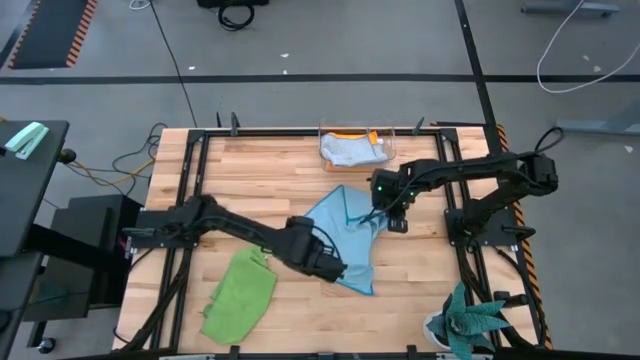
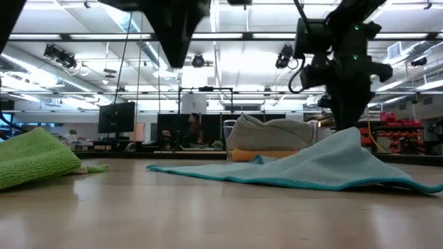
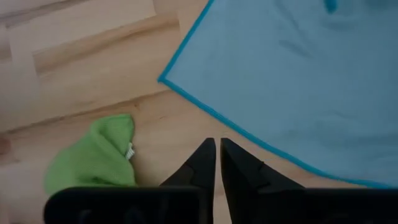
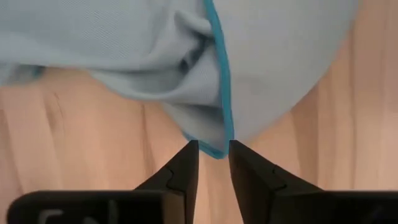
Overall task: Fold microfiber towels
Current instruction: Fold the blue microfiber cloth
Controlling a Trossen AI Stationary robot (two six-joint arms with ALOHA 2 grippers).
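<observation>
The light blue towel (image 1: 345, 235) lies spread at the table's middle, its right corner drawn up into a peak (image 2: 349, 135). My right gripper (image 1: 397, 220) (image 4: 214, 149) is at that corner and opening. My left gripper (image 1: 338, 270) (image 3: 217, 146) hangs shut above bare wood beside the towel's near left edge (image 3: 205, 109) and holds nothing. The lime green towel (image 1: 240, 295) lies crumpled near the front left. A grey towel (image 1: 350, 150) rests on an orange-yellow one (image 1: 345, 136) inside the clear box (image 1: 385, 135). My right gripper has just let go of the light blue towel's right corner (image 4: 214, 140), a bunched fold with the teal hem. The fingers come from above, pointing down. That corner is raised off the table, and the rest of the towel slopes down from it and lies on the wood.
The teal spiky plant (image 1: 470, 325) stands at the front right corner. The clear box is at the table's far edge, behind the blue towel. Bare wood (image 1: 250, 180) shows at the far left and along the front between the two towels.
</observation>
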